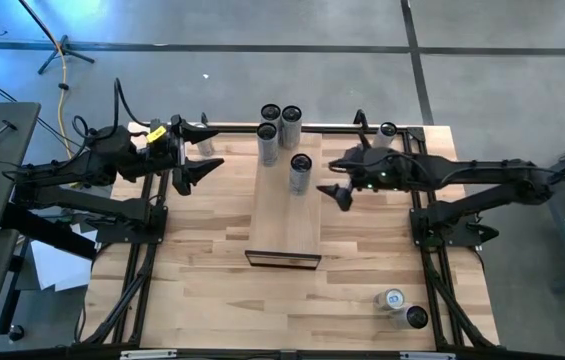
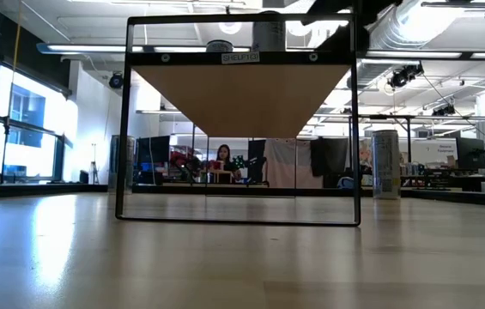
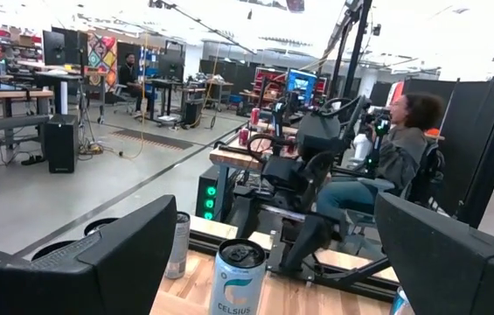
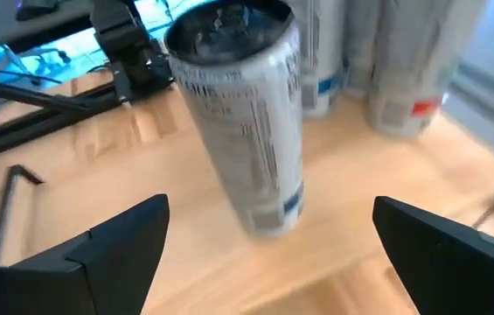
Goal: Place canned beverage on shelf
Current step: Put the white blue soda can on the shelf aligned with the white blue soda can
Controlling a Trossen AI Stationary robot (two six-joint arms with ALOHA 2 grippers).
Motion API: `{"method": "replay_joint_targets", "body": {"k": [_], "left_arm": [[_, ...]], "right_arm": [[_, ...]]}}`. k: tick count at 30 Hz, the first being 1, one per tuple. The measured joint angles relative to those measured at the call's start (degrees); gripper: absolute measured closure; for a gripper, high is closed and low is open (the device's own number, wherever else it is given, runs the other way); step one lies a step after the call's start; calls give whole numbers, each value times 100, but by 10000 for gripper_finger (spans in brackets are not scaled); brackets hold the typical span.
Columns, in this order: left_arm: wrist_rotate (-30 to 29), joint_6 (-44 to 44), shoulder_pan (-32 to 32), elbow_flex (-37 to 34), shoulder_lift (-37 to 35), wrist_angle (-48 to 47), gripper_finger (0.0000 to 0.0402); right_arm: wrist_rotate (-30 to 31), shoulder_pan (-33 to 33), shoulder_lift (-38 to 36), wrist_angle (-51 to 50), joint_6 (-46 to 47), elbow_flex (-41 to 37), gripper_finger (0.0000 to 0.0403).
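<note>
Standing can (image 1: 300, 172) on shelf (image 1: 284, 225) | right gripper (image 1: 339, 189) open, apart

Silver can (image 4: 242, 114) with blue band, pale shelf (image 1: 286, 215).

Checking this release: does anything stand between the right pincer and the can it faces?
Nothing visible does. The right pincer stands open beside the shelf, the upright can on the board just ahead, bare wood between them.

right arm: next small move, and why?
Probably back the right gripper away from the shelf. Its fingers are open and the can stands upright on the shelf, free of them, so the placement looks done.
</note>
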Motion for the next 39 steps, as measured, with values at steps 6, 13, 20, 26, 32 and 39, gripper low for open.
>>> {"method": "replay_joint_targets", "body": {"k": [6,13,20,26,32,39], "left_arm": [[0,-9,0,0,0,2,45],[0,-7,0,0,0,3,45],[0,-3,0,0,0,-2,45],[0,6,0,0,0,2,45],[-4,241,2,4,-54,11,45],[-205,277,2,4,-103,-16,45]], "right_arm": [[-244,49,-185,-393,1783,0,17],[-718,525,33,-196,2435,0,17],[160,1569,604,128,3209,135,17],[1134,2191,1636,-710,3447,1066,17],[2846,2355,2928,-2618,3939,2535,17],[4187,2350,3968,-3592,4524,3937,17]]}}
